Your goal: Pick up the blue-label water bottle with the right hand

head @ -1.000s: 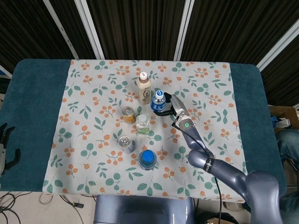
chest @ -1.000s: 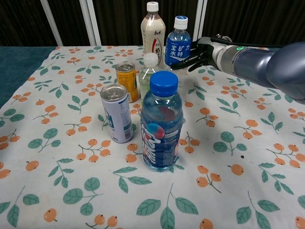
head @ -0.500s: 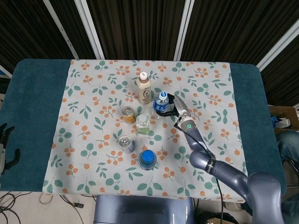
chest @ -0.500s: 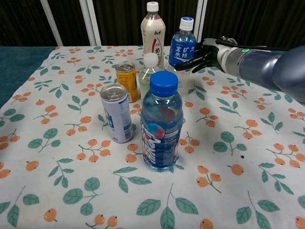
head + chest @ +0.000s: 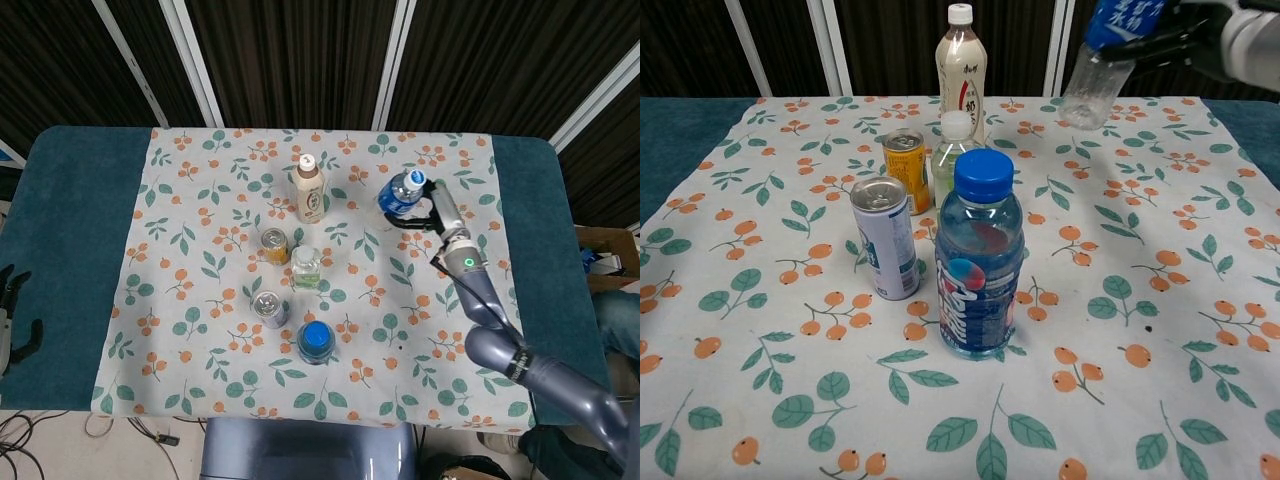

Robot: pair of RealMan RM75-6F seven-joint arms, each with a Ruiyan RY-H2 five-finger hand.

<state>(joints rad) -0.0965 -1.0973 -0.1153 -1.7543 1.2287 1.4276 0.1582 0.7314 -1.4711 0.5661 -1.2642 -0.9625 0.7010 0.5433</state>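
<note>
The right hand (image 5: 432, 208) has its fingers wrapped around the blue-label water bottle (image 5: 401, 191) and holds it clear above the tablecloth (image 5: 200, 250). The bottle sits at the hand's ten o'clock in the head view, its long axis tilted, cap toward two o'clock. The milk tea bottle (image 5: 309, 188) stands well apart at nine o'clock.

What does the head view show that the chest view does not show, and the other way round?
Only the head view shows the left hand at the table's left edge, the right arm's full reach, and the water bottle's white cap.

Only the chest view shows the side labels on the blue-capped bottle and the silver can, and that the water bottle hangs tilted, clear of the tablecloth.

Both show the right hand gripping the water bottle, the tall beige bottle, the yellow can and the small clear bottle.
</note>
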